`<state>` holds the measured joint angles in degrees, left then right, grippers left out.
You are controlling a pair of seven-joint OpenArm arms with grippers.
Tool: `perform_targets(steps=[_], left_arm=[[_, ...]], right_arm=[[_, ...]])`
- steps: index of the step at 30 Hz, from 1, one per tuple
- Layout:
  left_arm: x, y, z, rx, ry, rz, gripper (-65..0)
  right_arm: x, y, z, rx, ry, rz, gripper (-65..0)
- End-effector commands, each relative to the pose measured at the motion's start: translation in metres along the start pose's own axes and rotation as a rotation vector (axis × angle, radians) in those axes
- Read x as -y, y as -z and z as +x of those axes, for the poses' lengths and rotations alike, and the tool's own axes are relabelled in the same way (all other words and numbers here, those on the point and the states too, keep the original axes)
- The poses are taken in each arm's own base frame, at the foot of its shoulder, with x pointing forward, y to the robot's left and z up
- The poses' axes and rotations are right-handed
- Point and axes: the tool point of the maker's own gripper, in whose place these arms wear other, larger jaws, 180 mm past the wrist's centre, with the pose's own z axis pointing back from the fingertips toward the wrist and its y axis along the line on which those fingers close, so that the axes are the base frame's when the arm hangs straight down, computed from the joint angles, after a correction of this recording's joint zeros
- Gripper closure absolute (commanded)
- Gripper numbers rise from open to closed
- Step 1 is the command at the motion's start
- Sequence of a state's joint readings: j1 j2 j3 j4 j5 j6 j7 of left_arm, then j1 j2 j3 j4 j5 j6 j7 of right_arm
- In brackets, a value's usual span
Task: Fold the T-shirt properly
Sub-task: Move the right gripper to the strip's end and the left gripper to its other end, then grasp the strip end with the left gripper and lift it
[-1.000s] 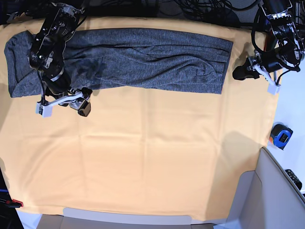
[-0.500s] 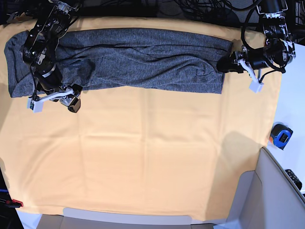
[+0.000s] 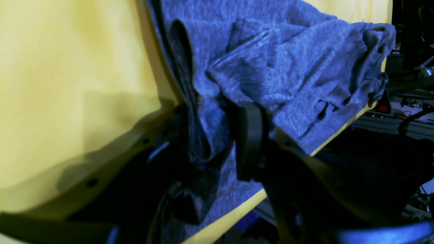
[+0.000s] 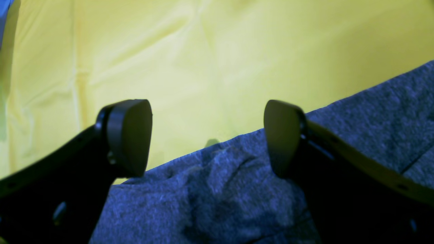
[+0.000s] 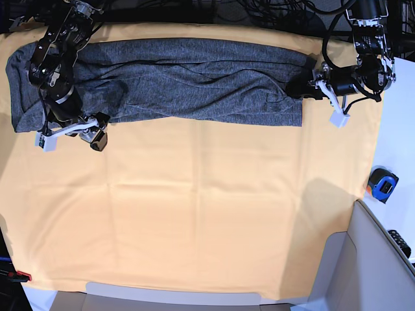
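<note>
Both short ends of the T-shirt (image 5: 188, 81) being addressed.
Left gripper (image 3: 217, 135) is part open at the T-shirt's right end, not yet closed on the cloth; right gripper (image 4: 206, 135) is held spread over the hem (nothing gripped), along the T-shirt's near edge.

Readable text: none in any view.
T-shirt (image 5: 194, 81): plain heathered grey knit, no print or label showing.
Yellow-orange cloth (image 5: 207, 214): blank.
Blue-and-black object (image 5: 382, 184), right of the cloth: too small to show any marking.
</note>
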<state>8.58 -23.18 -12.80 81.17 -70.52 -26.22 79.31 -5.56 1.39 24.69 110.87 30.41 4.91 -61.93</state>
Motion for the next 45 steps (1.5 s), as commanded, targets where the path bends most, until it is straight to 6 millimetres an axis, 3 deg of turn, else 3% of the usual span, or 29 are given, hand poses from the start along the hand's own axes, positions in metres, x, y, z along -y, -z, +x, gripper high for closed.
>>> perform_targets(steps=[1, 12, 22, 27, 31, 40, 43, 45], left_arm=[[0.0, -0.005, 0.005, -0.003, 0.02, 0.011, -21.3], [0.004, 0.002, 0.002, -0.011, 0.023, -0.002, -21.3], [0.011, 0.002, 0.015, 0.013, 0.046, -0.018, -21.6], [0.017, 0.002, 0.019, 0.015, 0.187, -0.045, -24.0], [0.018, 0.002, 0.022, 0.022, 0.193, -0.046, -24.0], [0.025, 0.021, 0.008, -0.002, 0.149, -0.095, -25.4], [0.017, 0.026, 0.0, -0.017, 0.099, -0.098, -23.9], [0.019, 0.03, 0.004, -0.016, 0.1, -0.105, -18.7]], right_arm=[[-0.005, -0.003, 0.014, 0.047, -0.015, 0.017, -50.4], [-0.003, -0.003, 0.014, 0.046, -0.019, 0.011, -50.4], [-0.003, -0.003, 0.013, 0.043, -0.018, 0.01, -50.4], [-0.003, -0.003, 0.012, 0.041, -0.016, 0.011, -50.4], [-0.002, -0.003, 0.012, 0.041, -0.017, 0.009, -50.4], [-0.002, -0.003, 0.012, 0.041, -0.017, 0.009, -50.4], [-0.002, -0.003, 0.01, 0.035, -0.017, 0.007, -50.4], [0.0, -0.003, 0.008, 0.029, -0.017, 0.005, -50.4]])
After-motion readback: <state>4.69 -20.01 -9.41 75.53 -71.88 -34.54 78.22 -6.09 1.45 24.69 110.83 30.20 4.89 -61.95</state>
